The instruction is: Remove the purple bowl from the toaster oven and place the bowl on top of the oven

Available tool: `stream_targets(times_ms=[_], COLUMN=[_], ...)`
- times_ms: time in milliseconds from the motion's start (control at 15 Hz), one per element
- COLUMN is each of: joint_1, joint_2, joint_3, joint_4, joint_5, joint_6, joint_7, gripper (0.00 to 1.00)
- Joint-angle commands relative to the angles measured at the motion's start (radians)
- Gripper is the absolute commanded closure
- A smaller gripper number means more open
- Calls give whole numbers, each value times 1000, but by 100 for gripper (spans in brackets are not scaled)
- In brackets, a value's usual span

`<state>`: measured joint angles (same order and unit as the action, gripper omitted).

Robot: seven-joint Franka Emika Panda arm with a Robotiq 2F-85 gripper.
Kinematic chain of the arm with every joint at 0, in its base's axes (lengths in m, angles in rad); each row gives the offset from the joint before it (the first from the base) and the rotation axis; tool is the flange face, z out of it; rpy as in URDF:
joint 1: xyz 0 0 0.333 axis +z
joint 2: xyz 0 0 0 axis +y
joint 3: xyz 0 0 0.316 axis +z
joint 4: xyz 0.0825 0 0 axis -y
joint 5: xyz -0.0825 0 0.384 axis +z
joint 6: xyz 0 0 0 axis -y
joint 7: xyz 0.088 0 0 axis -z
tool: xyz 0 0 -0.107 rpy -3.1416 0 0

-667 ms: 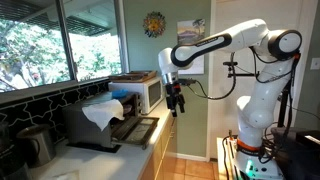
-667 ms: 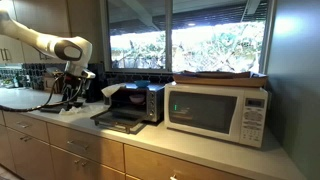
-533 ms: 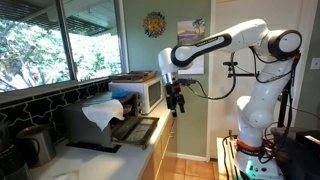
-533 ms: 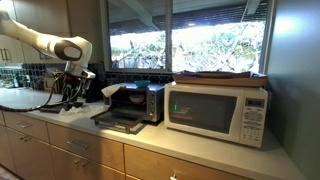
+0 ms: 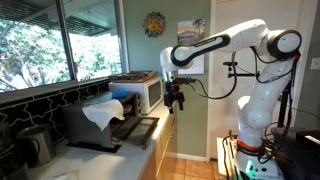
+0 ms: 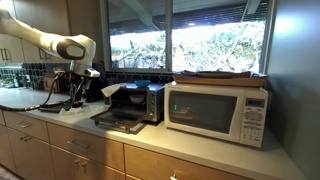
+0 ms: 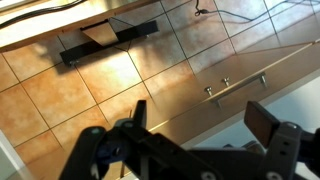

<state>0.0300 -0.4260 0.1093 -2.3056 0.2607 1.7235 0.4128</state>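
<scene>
The dark toaster oven stands on the counter with its drop-down door open; it also shows in the other exterior view. A white cloth lies on its top. The oven's inside is dark, but I can make out the purple bowl in there in the other exterior view. My gripper hangs in the air in front of the counter, off the open door's side, and also shows in the other exterior view. In the wrist view its jaws are spread apart with nothing between them, above floor tiles and drawer fronts.
A white microwave stands next to the oven, with a flat tray on top. A light blue object sits behind the cloth. A metal kettle stands at the near end of the counter. Windows run along the back.
My gripper has moved a little sideways and stays in front of the counter. The oven and its door have not moved.
</scene>
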Motion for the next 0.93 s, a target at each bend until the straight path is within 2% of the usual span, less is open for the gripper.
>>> stream_targets(times_ms=[0, 400, 467, 733, 867], joint_1=[-83, -191, -169, -182, -196], joint_2=[-68, -58, -40, -39, -37], joint_3=[-41, -77, -82, -85, -95], joint_4=[-48, -66, -32, -37, -74], joint_5=[-26, -2, -14, -15, -12], joint_6=[35, 167, 123, 143, 299], joint_7=[72, 219, 156, 201, 182], gripper=[0, 0, 0, 0, 0])
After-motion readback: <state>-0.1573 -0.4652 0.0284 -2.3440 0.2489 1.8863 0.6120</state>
